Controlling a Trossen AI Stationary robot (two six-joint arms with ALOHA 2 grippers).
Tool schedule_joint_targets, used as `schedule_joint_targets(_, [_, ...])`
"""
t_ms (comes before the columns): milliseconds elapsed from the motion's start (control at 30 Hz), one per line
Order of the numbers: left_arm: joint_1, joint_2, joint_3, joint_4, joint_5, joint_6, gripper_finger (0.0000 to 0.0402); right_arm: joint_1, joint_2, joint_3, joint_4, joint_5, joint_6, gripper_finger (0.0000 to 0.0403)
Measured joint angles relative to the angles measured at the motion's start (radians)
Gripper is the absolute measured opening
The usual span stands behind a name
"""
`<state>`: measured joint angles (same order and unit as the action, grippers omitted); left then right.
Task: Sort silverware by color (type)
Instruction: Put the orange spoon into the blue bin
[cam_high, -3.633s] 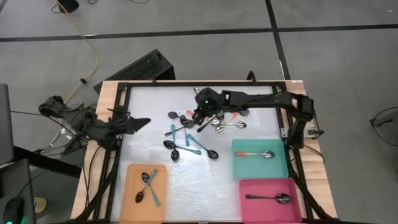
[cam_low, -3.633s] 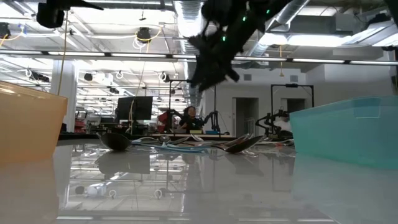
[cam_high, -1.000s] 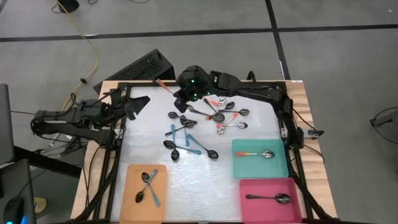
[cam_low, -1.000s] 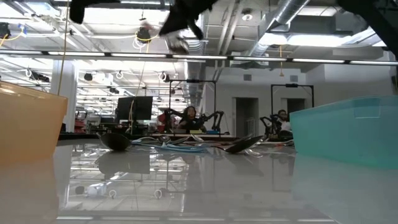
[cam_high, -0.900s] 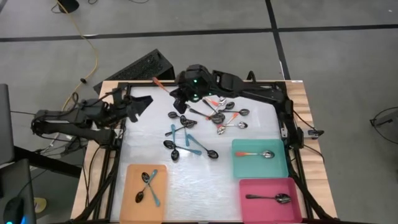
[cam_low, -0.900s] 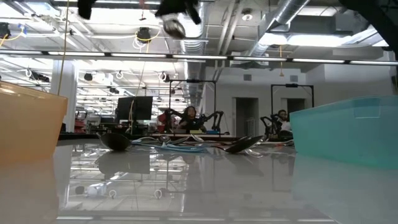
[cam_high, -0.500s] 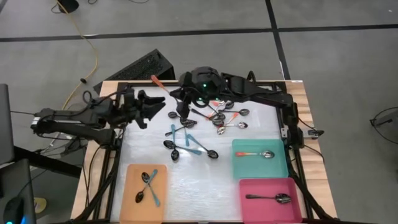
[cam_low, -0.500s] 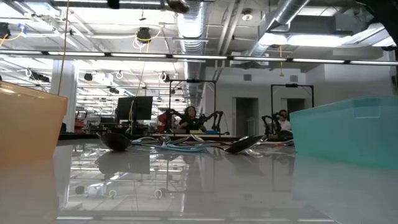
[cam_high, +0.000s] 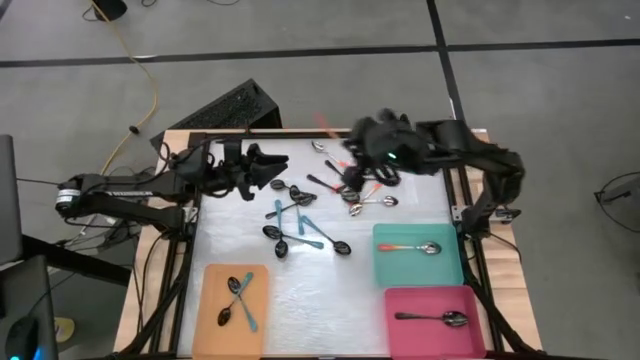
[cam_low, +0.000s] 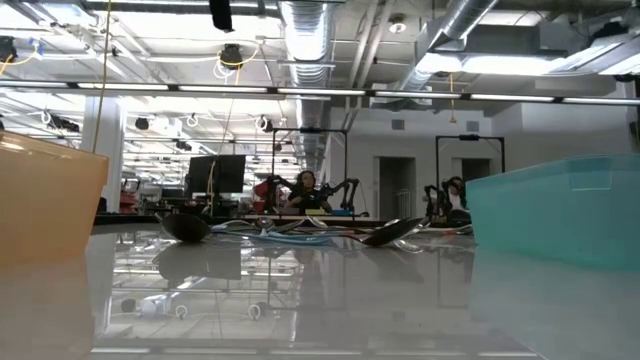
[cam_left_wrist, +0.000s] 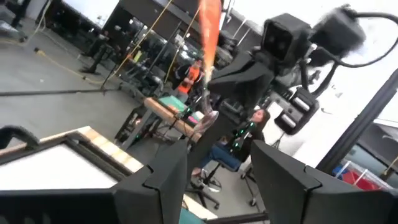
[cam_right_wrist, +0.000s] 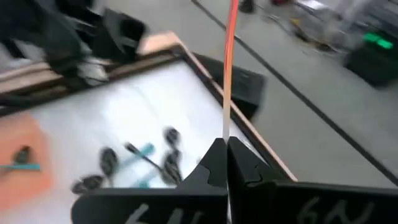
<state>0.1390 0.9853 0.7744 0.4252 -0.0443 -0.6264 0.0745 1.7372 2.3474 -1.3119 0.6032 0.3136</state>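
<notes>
Right gripper (cam_right_wrist: 225, 152): jaws pressed together on the handle of an orange-handled spoon (cam_right_wrist: 229, 68), which stands up out of the pinch. Held above the far side of the bench (cam_high: 320, 290), over the loose pile; in the high view the gripper (cam_high: 352, 150) shows blurred, the spoon's handle (cam_high: 328, 126) slanting away toward the far edge.

Left gripper (cam_high: 278, 166): jaws spread, nothing between them. Arm stretched across from the left edge of the bench, gripper high near the far-left end of the pile. Its wrist view looks straight at the right arm and the raised orange handle (cam_left_wrist: 209, 31).

Silverware still unsorted, centre and far part of the bench:
- teal-handled spoons (cam_high: 295, 222), several, crossed in a cluster left of centre;
- orange-handled and black-handled spoons (cam_high: 362, 195), a tangle just below the right gripper;
- a few dark bowls scattered between the two groups. Exact count cannot be told.

Silverware already placed:
- orange tray (cam_high: 212, 280), near left: two or three spoons, at least one teal-handled;
- teal tray (cam_high: 450, 268), right: one orange-handled spoon (cam_high: 409, 247);
- pink tray (cam_high: 400, 335), near right: one black-handled spoon (cam_high: 432, 318).

Progress, judged: early. A handful sorted, one in the air, the greater part left on the bench. The carried spoon's likely destination is the teal tray, by match with the one lying there.
</notes>
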Motion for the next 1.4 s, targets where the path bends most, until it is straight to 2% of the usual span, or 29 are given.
schedule_joint_targets(100, [0.013,0.016,0.001,0.013,0.014,-0.019,0.0163,0.055,-0.031,0.001,-0.234,0.148,0.128,0.0004])
schedule_joint_targets(167, [0.022,0.017,0.000,0.006,0.020,-0.028,0.0163,0.095,-0.039,-0.034,-0.250,0.228,0.214,0.0004])
schedule_joint_targets(267, [0.027,0.017,0.000,0.008,0.021,-0.032,0.0163,0.148,-0.089,-0.154,-0.217,0.233,0.222,0.0004])
schedule_joint_targets(333, [0.029,0.015,0.000,0.004,0.022,-0.034,0.0163,0.165,-0.115,-0.250,-0.253,0.235,0.329,0.0004])
schedule_joint_targets(500, [0.029,0.011,0.000,-0.007,0.022,-0.043,0.0163,0.199,-0.244,-0.619,-0.172,0.204,0.531,0.0004])
schedule_joint_targets(700, [0.029,0.011,0.000,-0.022,0.022,-0.052,0.0163,0.305,-0.368,-1.018,-0.092,0.086,0.783,0.0004])
schedule_joint_targets(833, [0.029,0.011,0.000,-0.027,0.021,-0.052,0.0163,0.416,-0.435,-1.213,0.086,0.071,0.802,0.0004])
schedule_joint_targets(933, [0.029,0.011,0.000,-0.043,0.018,-0.052,0.0163,0.490,-0.452,-1.330,0.200,0.014,0.806,0.0004])
schedule_joint_targets(1100, [0.029,0.011,0.000,-0.069,0.012,-0.068,0.0163,0.561,-0.419,-1.462,0.283,-0.147,0.812,0.0004])
schedule_joint_targets(1233, [0.029,0.011,0.000,-0.084,0.009,-0.069,0.0163,0.588,-0.366,-1.511,0.321,-0.283,0.778,0.0004])
schedule_joint_targets(1400, [0.029,0.011,0.000,-0.095,0.005,-0.070,0.0163,0.606,-0.301,-1.516,0.326,-0.340,0.701,0.0004])
